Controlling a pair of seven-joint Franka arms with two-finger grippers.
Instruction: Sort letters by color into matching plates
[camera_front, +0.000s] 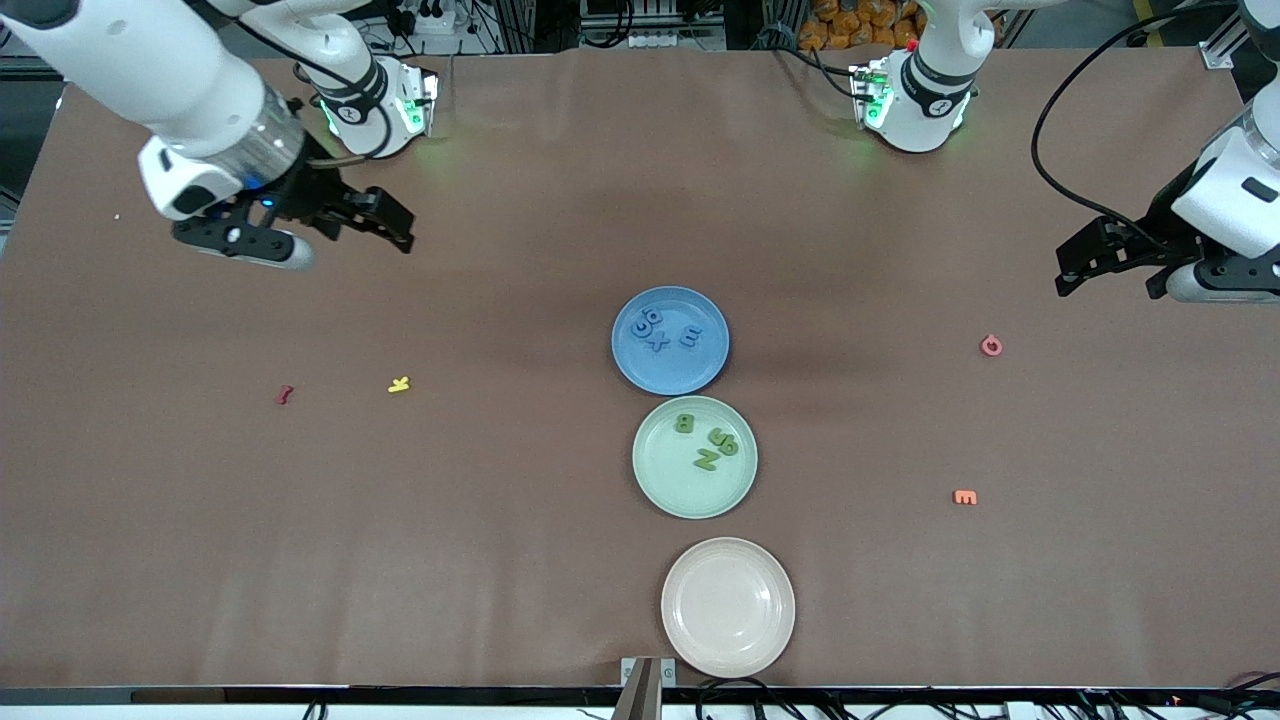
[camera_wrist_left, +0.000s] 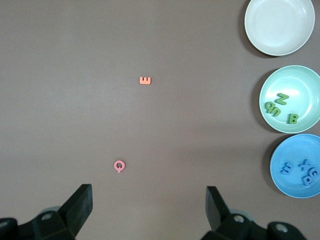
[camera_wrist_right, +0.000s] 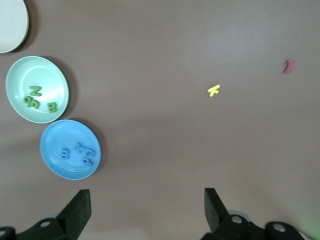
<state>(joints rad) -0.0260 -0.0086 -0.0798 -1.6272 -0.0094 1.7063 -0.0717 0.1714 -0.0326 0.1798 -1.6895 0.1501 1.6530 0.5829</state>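
Observation:
The blue plate (camera_front: 680, 375) lies mid-table with several blue letters (camera_front: 657, 338) in it. The mint green plate (camera_front: 670, 480) lies just nearer the camera and holds several green letters (camera_front: 707, 458). Both plates also show in the left wrist view, blue plate (camera_wrist_left: 295, 147) and green plate (camera_wrist_left: 300, 82), and in the right wrist view, blue plate (camera_wrist_right: 65, 132) and green plate (camera_wrist_right: 40, 70). My right gripper (camera_front: 395, 225) hangs open and empty over bare table toward the right arm's end, also shown in its wrist view (camera_wrist_right: 145, 200). My left gripper (camera_front: 1110, 280) hangs open and empty over the left arm's end, also shown in its wrist view (camera_wrist_left: 148, 200).
An empty cream plate (camera_front: 728, 650) lies nearest the camera. A red letter (camera_front: 285, 395) and a yellow letter (camera_front: 399, 384) lie toward the right arm's end. A pink letter (camera_front: 991, 346) and an orange E (camera_front: 965, 497) lie toward the left arm's end.

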